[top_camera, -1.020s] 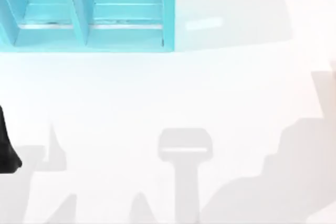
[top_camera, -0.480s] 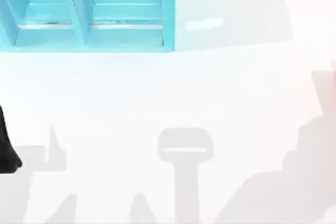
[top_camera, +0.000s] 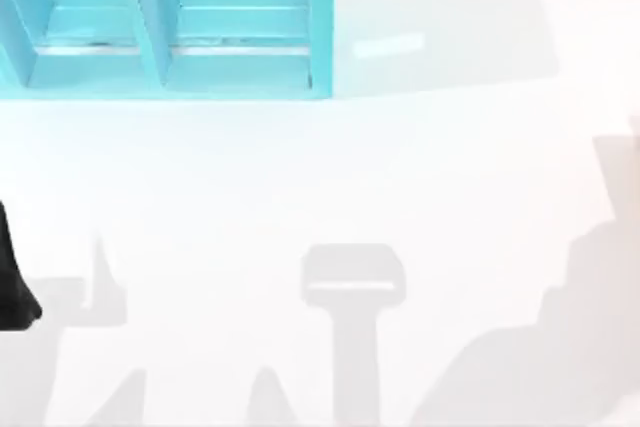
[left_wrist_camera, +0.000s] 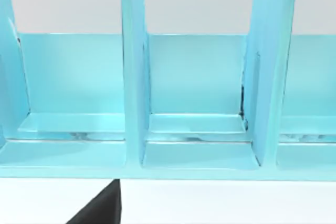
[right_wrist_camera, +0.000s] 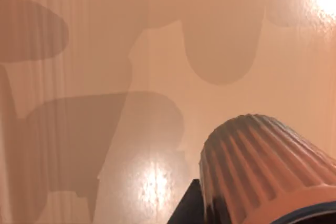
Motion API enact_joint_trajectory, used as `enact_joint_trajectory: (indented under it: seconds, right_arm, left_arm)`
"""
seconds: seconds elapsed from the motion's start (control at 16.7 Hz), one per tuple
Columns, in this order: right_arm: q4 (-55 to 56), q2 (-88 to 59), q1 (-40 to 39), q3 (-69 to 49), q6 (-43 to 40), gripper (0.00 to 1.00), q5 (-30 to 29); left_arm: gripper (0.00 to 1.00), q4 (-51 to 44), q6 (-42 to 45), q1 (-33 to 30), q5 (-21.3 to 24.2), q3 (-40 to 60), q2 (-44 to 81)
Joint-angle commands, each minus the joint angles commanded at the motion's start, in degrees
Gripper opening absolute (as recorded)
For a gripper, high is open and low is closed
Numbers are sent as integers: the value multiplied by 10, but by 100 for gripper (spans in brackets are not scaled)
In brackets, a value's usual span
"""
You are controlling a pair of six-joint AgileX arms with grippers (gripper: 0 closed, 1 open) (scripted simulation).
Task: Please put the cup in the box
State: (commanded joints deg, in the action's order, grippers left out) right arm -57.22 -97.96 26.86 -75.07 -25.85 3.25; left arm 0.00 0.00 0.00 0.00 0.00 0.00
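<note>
The main risk is a weak hold. In the right wrist view the cup [right_wrist_camera: 262, 169] sits hard against the camera with a dark piece of the right gripper's finger [right_wrist_camera: 190, 205] just beside its wall, so it looks to be in that gripper's grasp, but I cannot tell whether the fingers are closed on it. The cup is tapered and ribbed; a grip taken low on the narrowing wall could let it slide or tip out during the carry.

The second risk is the drop-off. The box [top_camera: 170, 22] lies well away from the right gripper, at the far left of the table [top_camera: 330, 167], and thin upright dividers split it into compartments. A cup lowered off-centre could catch a divider's top edge and topple outside. The left arm [top_camera: 12, 277] is parked at the left edge, its wrist camera facing the box [left_wrist_camera: 197, 124] head-on, so it stands near the delivery path and could be clipped.

The cup is reddish-brown with fine ribs running along its sides, wider at one end than the other; its inside is not visible here
</note>
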Motion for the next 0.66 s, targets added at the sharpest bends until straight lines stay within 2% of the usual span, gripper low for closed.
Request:
enact_joint_trajectory:
  seconds: [0.3,0.66]
  right_arm:
    - [0,0,0,0,0,98,0]
    - [0,0,0,0,0,100,0]
  left_arm:
    - [100,0,0,0,0,0,0]
    - [100,0,0,0,0,0,0]
